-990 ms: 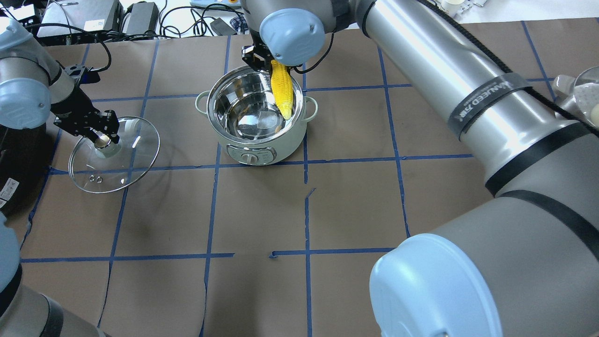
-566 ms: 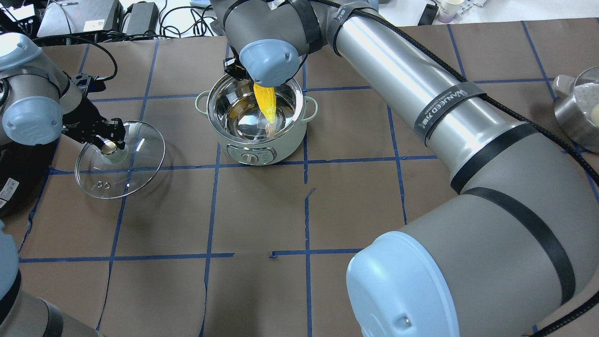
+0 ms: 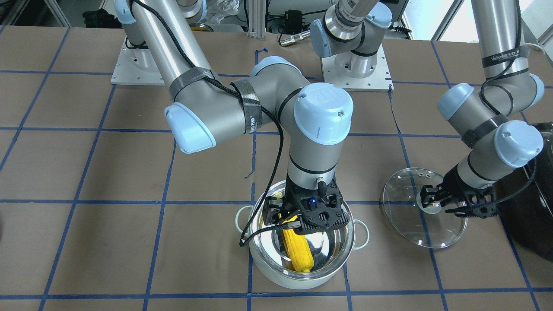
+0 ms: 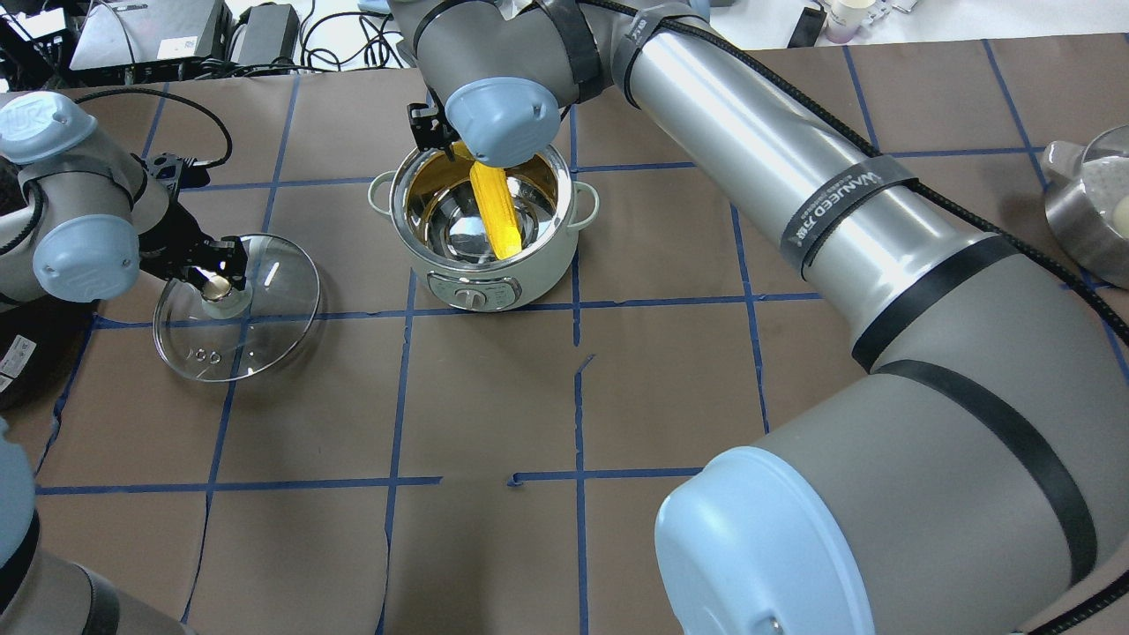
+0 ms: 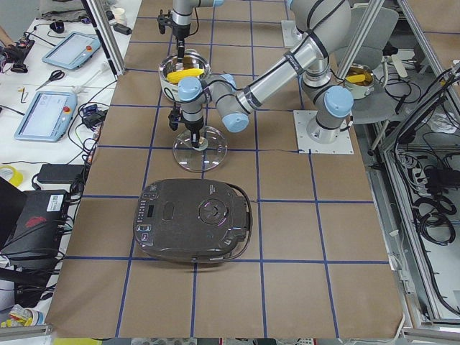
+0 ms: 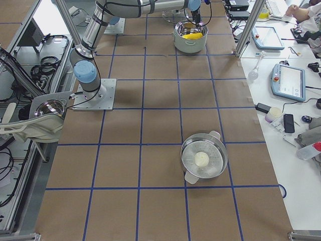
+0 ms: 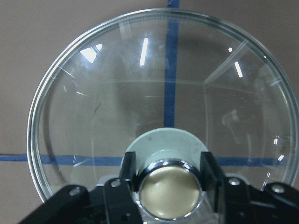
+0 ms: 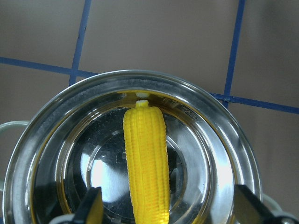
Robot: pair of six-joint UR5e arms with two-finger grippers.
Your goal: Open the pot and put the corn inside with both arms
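The steel pot [image 4: 494, 282] stands open at mid-table. The yellow corn [image 4: 494, 216] lies slanted inside it, pale tip against the wall, also in the right wrist view [image 8: 145, 154]. My right gripper [image 3: 293, 224] hangs over the pot's rim; its fingers [image 8: 93, 207] are spread wide, clear of the corn. My left gripper [image 4: 216, 269] is shut on the metal knob [image 7: 170, 191] of the glass lid [image 4: 256, 326], held low, left of the pot. I cannot tell if the lid touches the table.
A large black appliance [image 5: 194, 230] sits at the table's left end, close behind my left arm. A steel steamer pan [image 6: 203, 159] with a white ball stands far right. Blue tape lines cross the brown table cover [image 4: 670, 388].
My right gripper moved left over the pot and opened; the corn went from hanging by the right rim to lying inside. My left gripper carried the lid slightly right.
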